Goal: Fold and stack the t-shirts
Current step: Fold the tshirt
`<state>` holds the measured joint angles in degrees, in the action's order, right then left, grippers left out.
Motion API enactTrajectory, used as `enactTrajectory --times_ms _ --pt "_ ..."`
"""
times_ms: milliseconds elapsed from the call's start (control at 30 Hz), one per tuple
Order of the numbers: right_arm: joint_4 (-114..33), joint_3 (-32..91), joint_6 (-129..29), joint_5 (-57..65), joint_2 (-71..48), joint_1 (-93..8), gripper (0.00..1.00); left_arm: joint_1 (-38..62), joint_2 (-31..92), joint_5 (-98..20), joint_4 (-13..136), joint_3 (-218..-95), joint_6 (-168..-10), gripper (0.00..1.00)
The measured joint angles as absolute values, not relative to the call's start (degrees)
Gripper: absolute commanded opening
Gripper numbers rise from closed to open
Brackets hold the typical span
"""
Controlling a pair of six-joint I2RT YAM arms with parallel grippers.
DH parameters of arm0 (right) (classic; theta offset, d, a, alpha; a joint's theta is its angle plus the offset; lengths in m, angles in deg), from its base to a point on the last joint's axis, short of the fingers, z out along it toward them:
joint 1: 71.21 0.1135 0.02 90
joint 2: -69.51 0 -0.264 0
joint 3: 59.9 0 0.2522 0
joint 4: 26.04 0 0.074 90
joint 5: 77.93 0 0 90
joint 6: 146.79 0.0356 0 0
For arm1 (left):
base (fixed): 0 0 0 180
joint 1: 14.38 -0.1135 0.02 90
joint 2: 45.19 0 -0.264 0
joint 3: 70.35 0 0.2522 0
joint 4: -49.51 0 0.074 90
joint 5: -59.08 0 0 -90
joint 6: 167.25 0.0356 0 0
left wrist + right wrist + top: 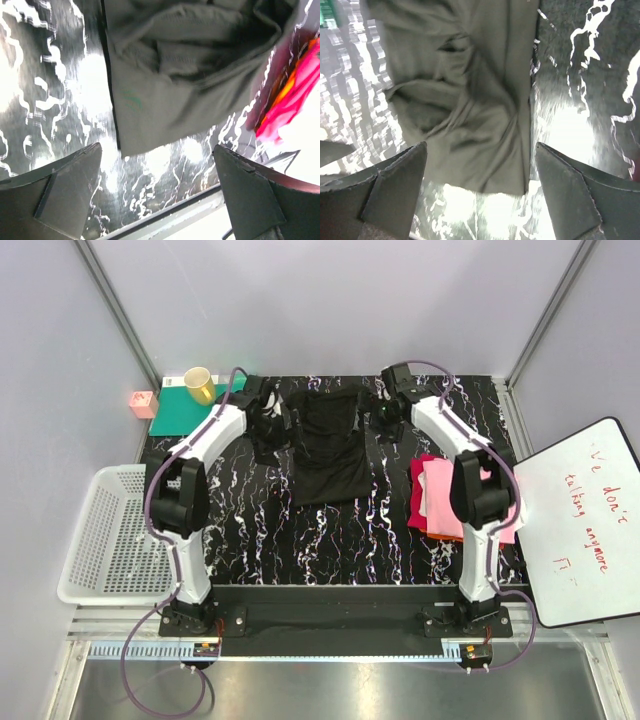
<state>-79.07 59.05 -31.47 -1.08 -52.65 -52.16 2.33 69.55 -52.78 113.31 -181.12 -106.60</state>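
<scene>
The black t-shirt point(330, 445) lies partly folded and rumpled at the back middle of the marble table; no lettering shows. It fills the upper left wrist view point(190, 75) and the right wrist view point(470, 100). My left gripper point(272, 428) is open and empty just left of the shirt, above the table. My right gripper point(385, 420) is open and empty just right of the shirt's top. A stack of folded pink, red and orange shirts point(440, 498) lies at the right, also in the left wrist view point(295, 95).
A white basket point(110, 535) stands at the left edge. A green mat point(185, 405) with a yellow cup point(199, 384) and a pink box point(142, 403) are at the back left. A whiteboard point(580, 520) leans at the right.
</scene>
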Motion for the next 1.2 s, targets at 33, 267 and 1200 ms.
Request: enactTrajectory --times_ms 33,267,1200 --pt "-78.8 57.6 -31.6 -0.8 -50.5 -52.2 0.94 2.3 68.1 -52.8 113.0 -179.7 -106.3 0.99" --pt "-76.9 49.5 -33.6 -3.5 -40.7 -51.9 0.96 2.3 64.4 -52.5 111.6 -171.9 -104.6 0.99" --pt "-68.5 53.2 -25.6 -29.4 -59.3 -45.1 0.00 -8.1 57.0 -48.4 113.5 -165.7 -100.6 0.99"
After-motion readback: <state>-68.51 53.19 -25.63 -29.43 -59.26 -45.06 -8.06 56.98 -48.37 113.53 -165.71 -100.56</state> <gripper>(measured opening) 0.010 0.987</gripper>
